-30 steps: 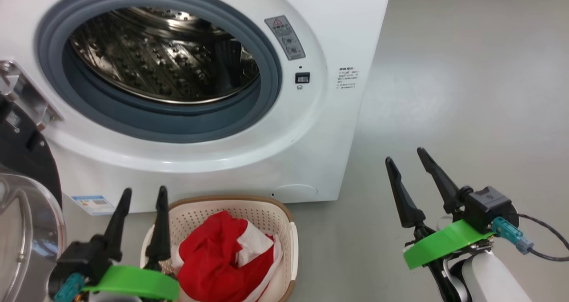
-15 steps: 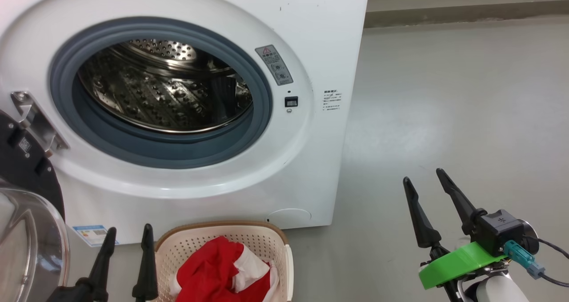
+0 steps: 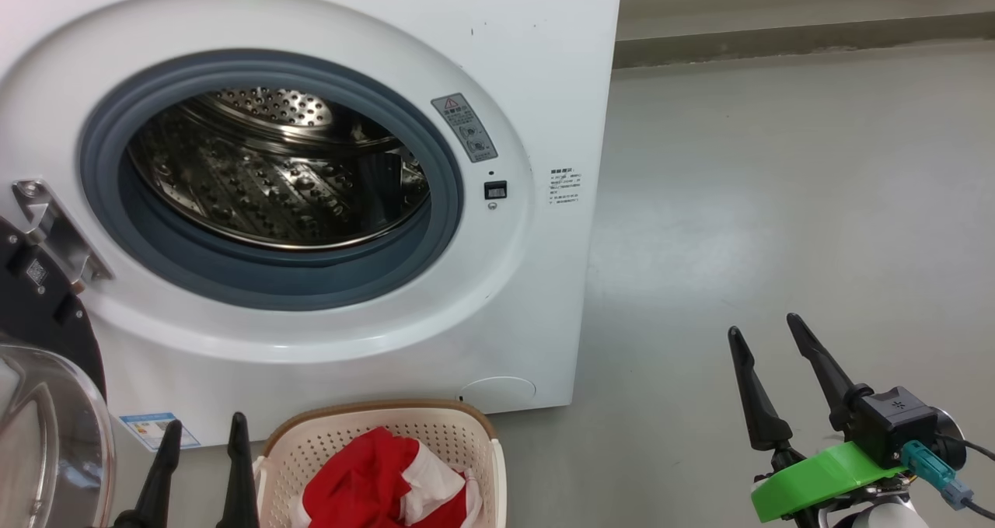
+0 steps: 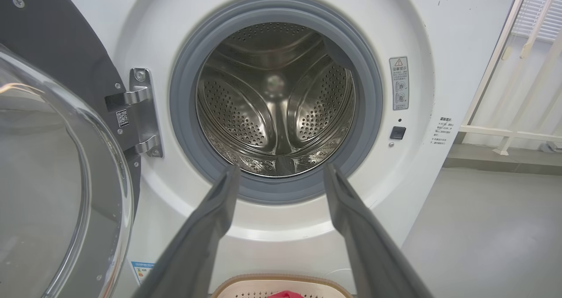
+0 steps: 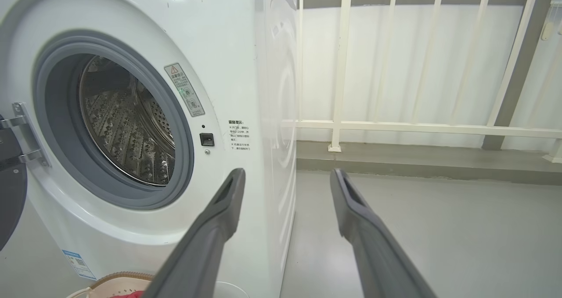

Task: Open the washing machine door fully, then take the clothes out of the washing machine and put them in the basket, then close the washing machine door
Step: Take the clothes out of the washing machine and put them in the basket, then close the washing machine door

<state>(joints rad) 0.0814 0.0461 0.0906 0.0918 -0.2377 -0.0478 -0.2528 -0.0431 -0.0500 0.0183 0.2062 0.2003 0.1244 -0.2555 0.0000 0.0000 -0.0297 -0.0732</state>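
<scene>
Grey, smooth floor (image 3: 777, 162) runs from the machine to a low kerb and a pale railing (image 5: 395, 127) behind. At the near edge of the head view the left gripper (image 3: 204, 435) has its two dark fingers spread apart with nothing between them. It points up toward the opening, with the basket (image 3: 373, 411) just to its right and the washing machine door (image 4: 57, 166) just to its left. The right gripper (image 3: 766, 327), likewise spread and empty, hangs over bare floor well apart from the washing machine (image 3: 544, 61). The clothes (image 3: 365, 481) lie heaped in the basket, which stands on the floor close before the machine, below the opening. The drum (image 4: 272, 96) looks empty, so closing the door seems to be the step left. The trouble lies in that swing. The door stands out on its hinge (image 3: 47, 225) at the left, and its arc home passes over the spot where the left gripper and the basket now sit, so a push from a poor place could pinch the fingers against the grey rubber ring (image 3: 435, 225). From these views I cannot tell whether the door's lower edge clears the basket rim and the red heap; if not, it could shove the basket or snag cloth. A push on the bulging glass may also slide off, and a weak one may leave the latch uncaught.
</scene>
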